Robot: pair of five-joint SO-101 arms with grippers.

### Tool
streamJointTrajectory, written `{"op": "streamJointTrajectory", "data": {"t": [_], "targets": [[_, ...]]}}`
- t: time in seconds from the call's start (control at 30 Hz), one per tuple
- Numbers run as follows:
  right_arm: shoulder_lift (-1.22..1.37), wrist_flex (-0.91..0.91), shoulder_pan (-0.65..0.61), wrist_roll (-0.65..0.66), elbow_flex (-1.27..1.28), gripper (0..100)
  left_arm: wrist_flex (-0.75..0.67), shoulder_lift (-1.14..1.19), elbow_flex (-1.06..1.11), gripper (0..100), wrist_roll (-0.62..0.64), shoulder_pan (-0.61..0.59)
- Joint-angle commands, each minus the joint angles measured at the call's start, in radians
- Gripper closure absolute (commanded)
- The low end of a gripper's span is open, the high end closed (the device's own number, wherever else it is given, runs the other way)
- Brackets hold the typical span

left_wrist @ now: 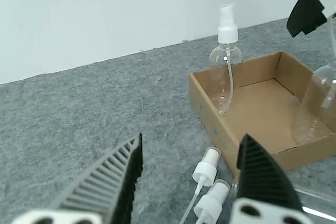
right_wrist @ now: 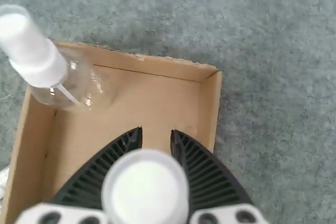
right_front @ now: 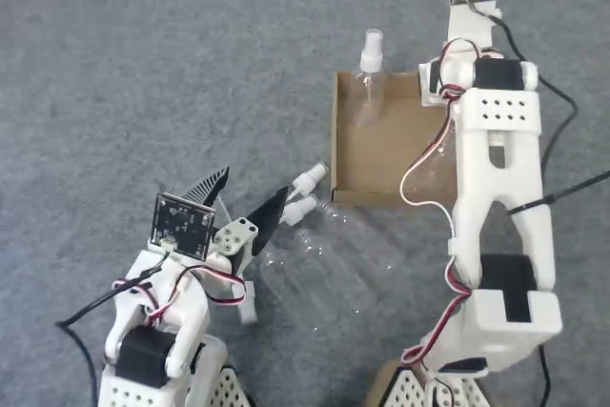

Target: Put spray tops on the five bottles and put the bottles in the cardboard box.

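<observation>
Right wrist view: pincer (right_wrist: 156, 132) grips white-capped bottle (right_wrist: 144, 190).

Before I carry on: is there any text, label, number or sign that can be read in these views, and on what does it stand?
No readable text in any view.
cardboard box: plain, no print seen.
standing bottle: clear, no label.
held bottle in the right gripper: plain white top, no label seen.
camera board on the left wrist: any markings are too small to read.

White arms (right_front: 496, 197), black ribbed jaws, red-and-white cables (right_front: 410, 173), apparently bare camera boards (right_front: 183, 224)
</observation>
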Motion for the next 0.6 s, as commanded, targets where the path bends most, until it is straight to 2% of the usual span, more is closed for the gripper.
{"op": "streamJointTrajectory", "data": {"t": [0.0, 0.4, 0.57], "targets": [[-0.022, -0.025, 0.007, 0.017, -0.066, 99.4, -0.029, -0.011, -0.005, 73, 0.002, -0.003], [-0.081, 0.062, -0.002, 0.011, -0.011, 99.3, -0.029, -0.011, -0.005, 73, 0.002, -0.005], [-0.168, 0.012, -0.021, 0.011, 0.13, 99.3, -0.029, -0.011, -0.005, 73, 0.002, -0.005]]}}
